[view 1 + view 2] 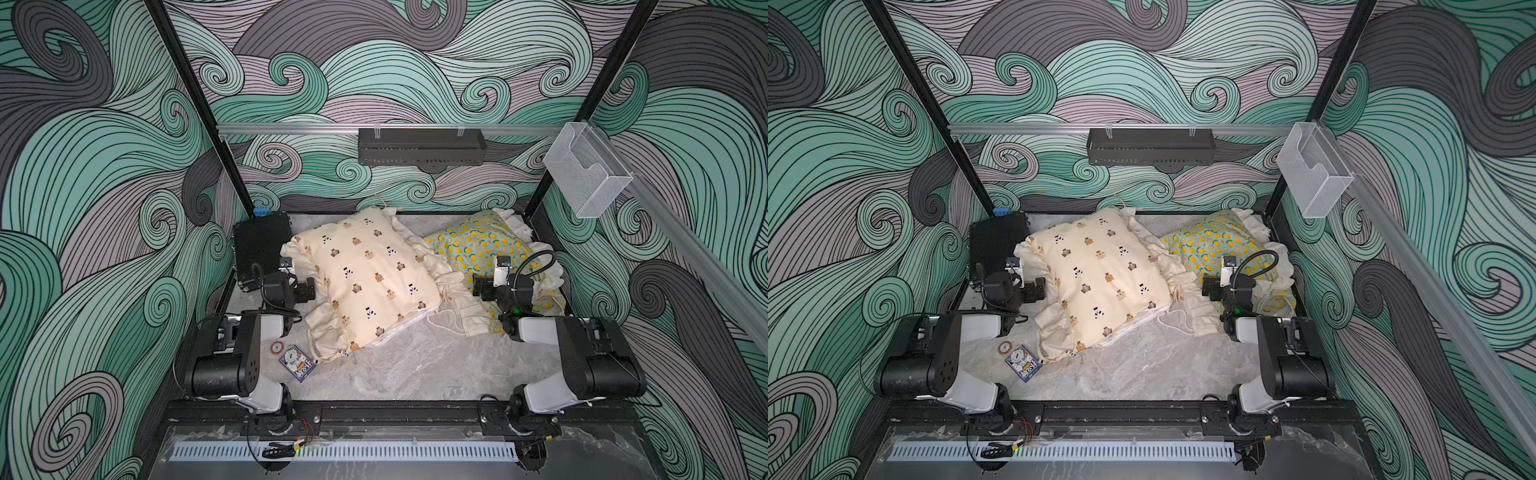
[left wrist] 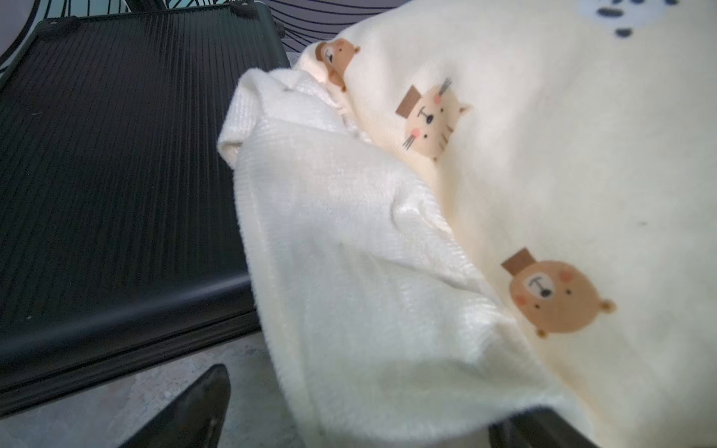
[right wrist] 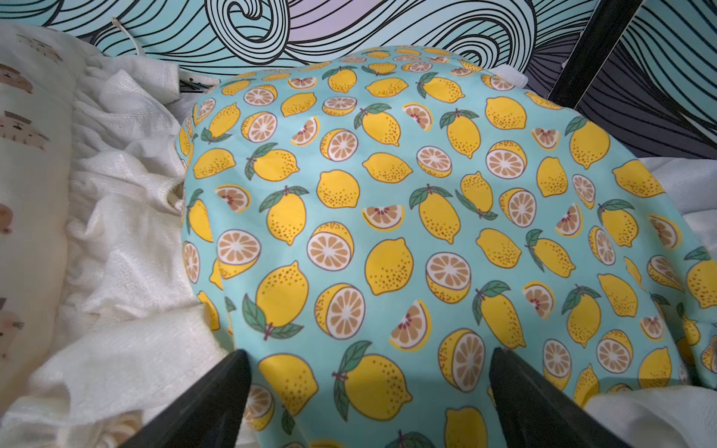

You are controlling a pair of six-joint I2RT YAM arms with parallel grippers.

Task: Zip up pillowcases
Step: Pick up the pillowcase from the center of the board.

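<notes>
The larger cream pillowcase with bear and panda print lies tilted mid-table in both top views, ruffled trim down its left and right sides. A strip of white inner shows along its near edge. The smaller teal lemon-print pillowcase lies at the back right, partly under the right arm. My left gripper stands open at the cream pillowcase's left side, the ruffle drooping between its fingers. My right gripper hangs open over the lemon fabric, near its left edge. No zipper pull shows.
A black ribbed case sits at the back left, close to the left gripper. A printed card and a round chip lie near the left arm. A black basket and a clear bin hang on the rails.
</notes>
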